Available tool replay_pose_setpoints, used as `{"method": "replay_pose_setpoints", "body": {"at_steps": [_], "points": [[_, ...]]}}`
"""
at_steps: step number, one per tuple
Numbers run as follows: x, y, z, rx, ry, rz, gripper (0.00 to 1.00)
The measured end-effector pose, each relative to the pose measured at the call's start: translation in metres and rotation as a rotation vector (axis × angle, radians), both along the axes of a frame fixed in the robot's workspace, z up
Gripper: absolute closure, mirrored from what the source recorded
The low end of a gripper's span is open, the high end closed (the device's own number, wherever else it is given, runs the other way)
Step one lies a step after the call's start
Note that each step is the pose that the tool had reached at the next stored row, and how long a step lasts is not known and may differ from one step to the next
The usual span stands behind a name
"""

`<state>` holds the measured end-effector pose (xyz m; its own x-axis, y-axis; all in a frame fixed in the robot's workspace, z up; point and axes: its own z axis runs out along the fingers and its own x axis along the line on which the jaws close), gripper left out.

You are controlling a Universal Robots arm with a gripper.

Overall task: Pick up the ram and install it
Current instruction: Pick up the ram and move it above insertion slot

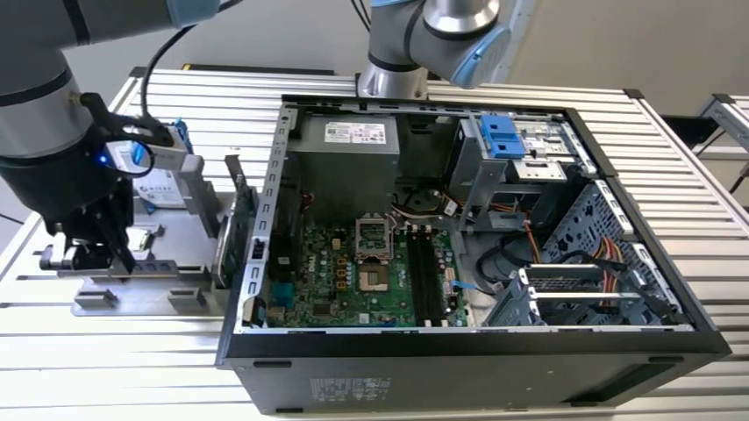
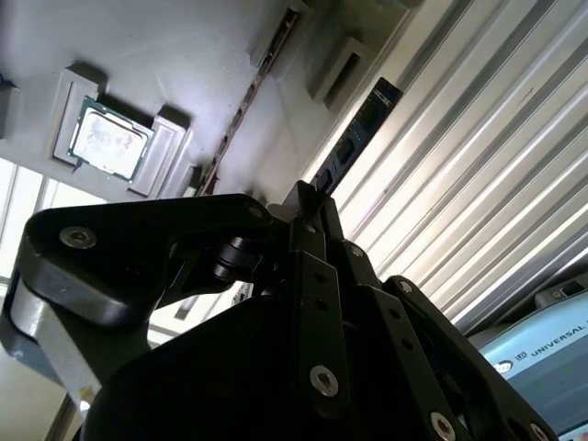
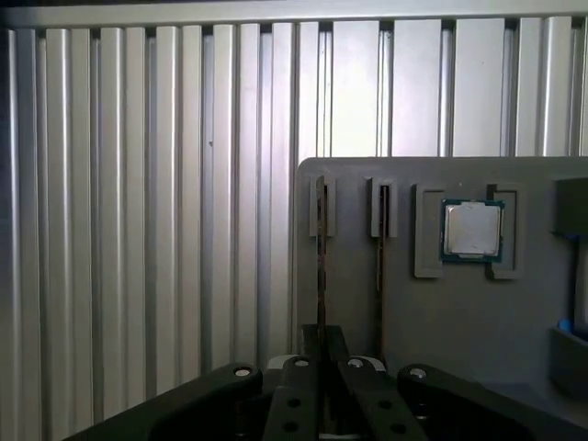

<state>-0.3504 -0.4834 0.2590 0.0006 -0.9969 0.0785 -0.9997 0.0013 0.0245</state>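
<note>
Gripper (image 3: pixel 322 333) is sitting low over the grey holder (image 3: pixel 441 312), jaws looking clenched on the ram (image 3: pixel 321 248), which is held edge-up, clear of its slot. If you are inserting askew, it is risking binding; so thin a grip is risking slippage.

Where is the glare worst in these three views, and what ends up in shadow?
Second wrist view: strong glare on the ribbed table, the ram a dark strip against it, the gripper a black backlit mass. First wrist view: table slats shine in bright streaks, the grey holder tray dimmer. Exterior view: even light, only the computer case interior shadowed.
</note>
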Motion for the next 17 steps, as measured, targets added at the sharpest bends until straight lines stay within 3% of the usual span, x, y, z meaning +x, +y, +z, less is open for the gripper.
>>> {"method": "replay_pose_setpoints", "body": {"at_steps": [17], "points": [[-0.0003,0.0,0.0144,0.0001,-0.0001,0.0,1.0]]}}
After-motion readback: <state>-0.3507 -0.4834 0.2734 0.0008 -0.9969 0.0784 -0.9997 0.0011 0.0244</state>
